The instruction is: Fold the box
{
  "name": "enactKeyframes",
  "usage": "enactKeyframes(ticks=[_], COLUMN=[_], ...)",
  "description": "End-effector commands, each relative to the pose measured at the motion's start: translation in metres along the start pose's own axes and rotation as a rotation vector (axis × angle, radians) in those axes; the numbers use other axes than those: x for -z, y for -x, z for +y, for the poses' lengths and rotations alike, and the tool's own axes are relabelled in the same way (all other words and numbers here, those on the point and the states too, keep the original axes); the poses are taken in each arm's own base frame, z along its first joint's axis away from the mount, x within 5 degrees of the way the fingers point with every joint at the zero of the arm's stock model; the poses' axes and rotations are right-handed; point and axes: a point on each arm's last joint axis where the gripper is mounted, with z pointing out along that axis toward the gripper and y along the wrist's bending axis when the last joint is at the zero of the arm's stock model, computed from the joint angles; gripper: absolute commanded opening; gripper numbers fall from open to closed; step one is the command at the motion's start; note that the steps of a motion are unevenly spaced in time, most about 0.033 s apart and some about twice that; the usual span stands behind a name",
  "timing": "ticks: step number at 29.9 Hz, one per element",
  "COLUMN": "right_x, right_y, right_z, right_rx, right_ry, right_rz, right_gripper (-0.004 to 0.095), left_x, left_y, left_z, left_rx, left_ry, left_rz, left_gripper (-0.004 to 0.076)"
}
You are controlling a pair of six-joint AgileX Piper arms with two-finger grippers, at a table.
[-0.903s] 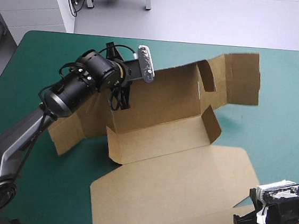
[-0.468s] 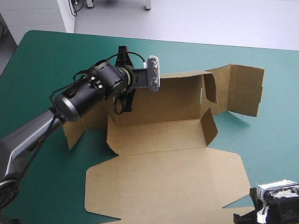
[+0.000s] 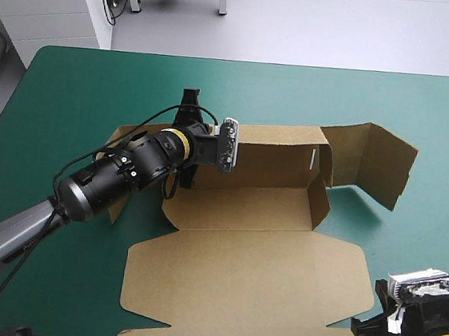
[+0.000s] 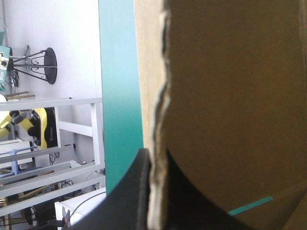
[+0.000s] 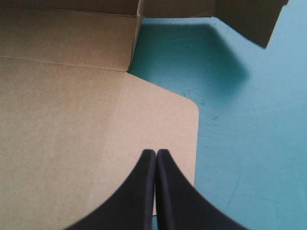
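The brown box (image 3: 244, 209) lies half-formed mid-table, with its back wall (image 3: 278, 151) raised and its lid (image 3: 252, 287) flat toward the front edge. A long side flap (image 3: 378, 170) stands out to the right. My left gripper (image 3: 196, 155) is at the back wall's left end. In the left wrist view it (image 4: 156, 163) is shut on the board's (image 4: 230, 96) ragged edge. My right gripper (image 3: 366, 327) sits by the lid's front right corner. In its own view it (image 5: 156, 154) is shut above the lid (image 5: 72, 120), holding nothing.
Bare teal-green cover (image 3: 89, 81) lies behind and to the left of the box, and more (image 5: 249, 120) lies right of the lid. A white cabinet (image 3: 45, 5) stands beyond the table's far left corner.
My left gripper has swung forward and right with the back wall, squaring the box to the table. The lid turned clockwise and the right flap swung outward. The right arm stayed still.
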Motion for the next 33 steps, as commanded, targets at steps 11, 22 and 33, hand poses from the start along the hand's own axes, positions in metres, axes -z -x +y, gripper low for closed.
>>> enactKeyframes(ticks=[11,22,33], right_x=[0.017,0.025,-0.013], right_y=[0.027,0.088,0.205], right_z=[-0.001,-0.009,-0.038], right_rx=[-0.056,-0.107,-0.126], right_ry=[-0.022,-0.011,0.024], right_rz=[-0.150,-0.176,-0.128], right_gripper=[-0.0018,-0.0018,-0.0017], left_x=[0.019,0.008,0.008], left_y=[0.013,0.008,0.008], left_z=[0.016,-0.002,0.000], left_rx=[-0.048,-0.113,-0.149], left_ry=[0.200,0.196,0.223], left_rz=[-0.178,-0.175,-0.177], left_gripper=[-0.0008,-0.0008,-0.0008])
